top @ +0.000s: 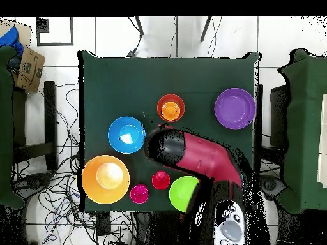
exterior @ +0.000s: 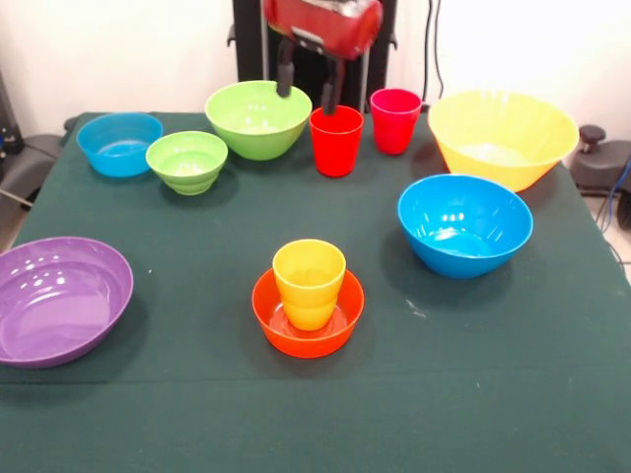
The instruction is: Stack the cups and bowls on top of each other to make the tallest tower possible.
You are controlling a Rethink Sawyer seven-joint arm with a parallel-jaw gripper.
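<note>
You have the gripper (exterior: pixel 307 87) hanging high over the middle of the green table (exterior: pixel 197 414), its two dark fingers (exterior: pixel 286 74) spread apart with nothing between them; in the front view one finger lines up with the red cup (exterior: pixel 336 140), the other with the large green bowl (exterior: pixel 258 118) to its left, but both are high up and nearer than those. The pink cup (exterior: pixel 395 119) stands just right of the red one, apart from it. In the middle of the table, the yellow-orange cup (exterior: pixel 310 283) stands upright inside the small orange bowl (exterior: pixel 308 325), and that pair is the only stack you have so far. Open cloth lies all round it, with the widest stretch along the near edge. The small green bowl (exterior: pixel 187 161) sits near the large green one, and the small blue bowl (exterior: pixel 119 143) is close to the far left corner. The purple bowl (exterior: pixel 61 301) overhangs the left edge of the front view. On the right, the larger blue bowl (exterior: pixel 464 224) sits just nearer than the big yellow bowl (exterior: pixel 503 136), which is close to the far right corner. From overhead, the arm (top: pixel 198 153) covers part of the far row
</note>
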